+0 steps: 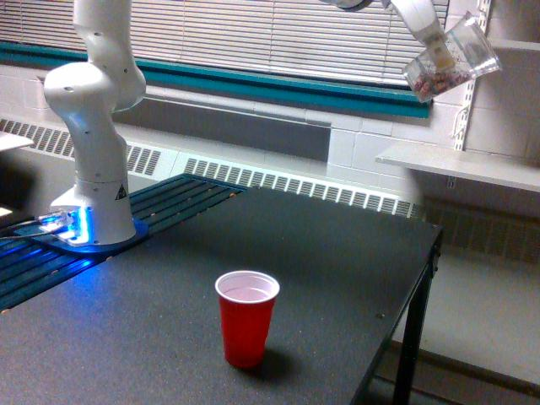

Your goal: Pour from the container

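High at the exterior view's upper right, my gripper (pixel 434 46) is shut on the clear plastic tumbler (pixel 456 57). The tumbler is tilted, its open mouth pointing up and to the right, with small pinkish-white pieces (pixel 434 83) gathered at its lower end. A red party cup (pixel 246 318) stands upright on the dark table (pixel 337 253) near the front, far below and to the left of the tumbler. The gripper's fingers are mostly hidden by the tumbler and the frame's top edge.
The arm's white base (pixel 93 126) stands on the table's left side with a blue light at its foot. A white shelf (pixel 464 164) juts from the wall at the right. The table's right edge (pixel 426 278) drops to the floor.
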### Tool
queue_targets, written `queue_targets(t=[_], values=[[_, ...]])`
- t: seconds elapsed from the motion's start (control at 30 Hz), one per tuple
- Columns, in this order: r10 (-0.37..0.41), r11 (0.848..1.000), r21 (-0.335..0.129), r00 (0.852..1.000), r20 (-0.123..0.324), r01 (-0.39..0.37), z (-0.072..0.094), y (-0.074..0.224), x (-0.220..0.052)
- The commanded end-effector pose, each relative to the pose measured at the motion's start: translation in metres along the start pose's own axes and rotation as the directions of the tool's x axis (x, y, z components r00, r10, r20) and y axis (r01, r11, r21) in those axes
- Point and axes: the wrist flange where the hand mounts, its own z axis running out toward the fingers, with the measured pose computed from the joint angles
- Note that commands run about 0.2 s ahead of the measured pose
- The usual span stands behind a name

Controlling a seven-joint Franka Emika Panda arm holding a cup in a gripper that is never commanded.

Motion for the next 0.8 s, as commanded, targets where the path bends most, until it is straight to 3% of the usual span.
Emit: queue_targets(t=[0.03,0.33,0.8], values=[[0.014,1.000,-0.003,1.000,-0.004,-0.014,0.000,0.004,0.003],[0.040,0.999,-0.008,0.999,-0.007,-0.040,0.006,0.027,0.011],[0.085,0.989,-0.122,0.996,-0.016,-0.086,0.034,0.129,0.025]])
